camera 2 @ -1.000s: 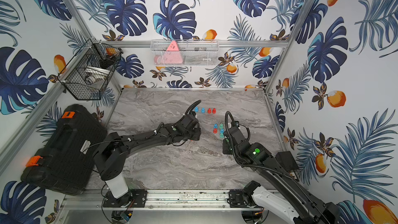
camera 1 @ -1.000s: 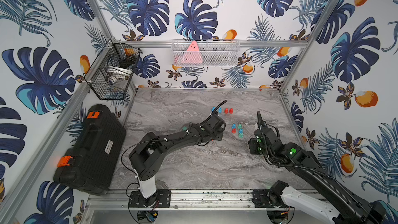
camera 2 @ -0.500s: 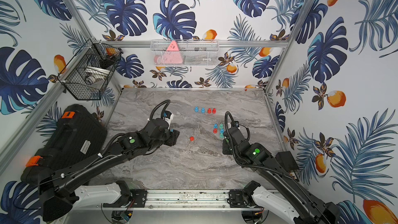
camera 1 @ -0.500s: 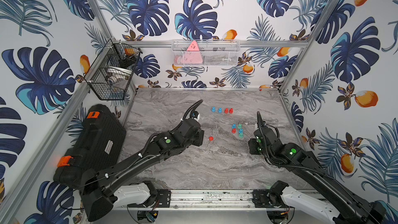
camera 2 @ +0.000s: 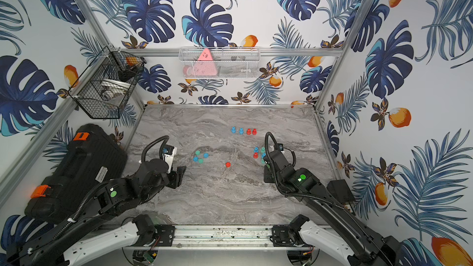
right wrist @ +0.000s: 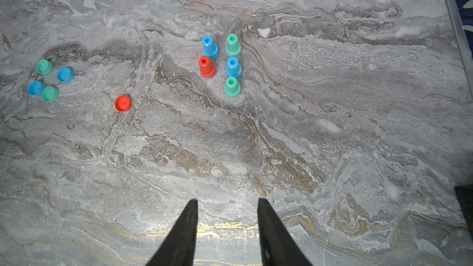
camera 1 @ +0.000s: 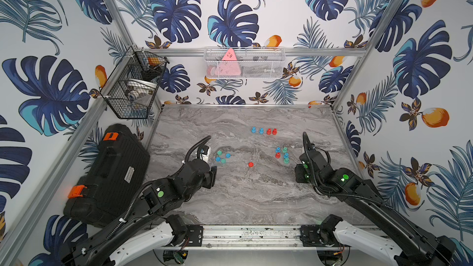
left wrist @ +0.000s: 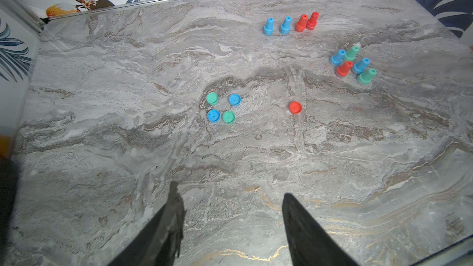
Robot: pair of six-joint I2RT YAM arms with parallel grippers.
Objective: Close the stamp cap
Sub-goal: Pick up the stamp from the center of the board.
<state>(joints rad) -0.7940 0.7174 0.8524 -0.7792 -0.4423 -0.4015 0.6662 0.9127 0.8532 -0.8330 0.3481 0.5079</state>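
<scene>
A lone red cap (camera 1: 250, 164) (left wrist: 295, 107) lies flat mid-table. To its left sit several blue and green caps (camera 1: 222, 156) (right wrist: 48, 81). Several upright stamps (camera 1: 282, 154) (right wrist: 222, 65), blue, green and one red (right wrist: 207, 67), cluster to its right. My left gripper (camera 1: 212, 175) (left wrist: 230, 189) hovers open and empty near the front left, well short of the caps. My right gripper (camera 1: 298, 175) (right wrist: 227, 199) hangs open and empty in front of the stamp cluster.
Two blue and two red stamps (camera 1: 263, 131) stand in a row near the back. A black case (camera 1: 107, 175) lies off the table's left edge. A wire basket (camera 1: 133, 88) and a white rack (camera 1: 244, 63) hang on the walls.
My left arm has pulled back from the table's middle toward the front left, uncovering the red cap and the cap cluster; its jaws have widened slightly. The right arm has stayed put.
</scene>
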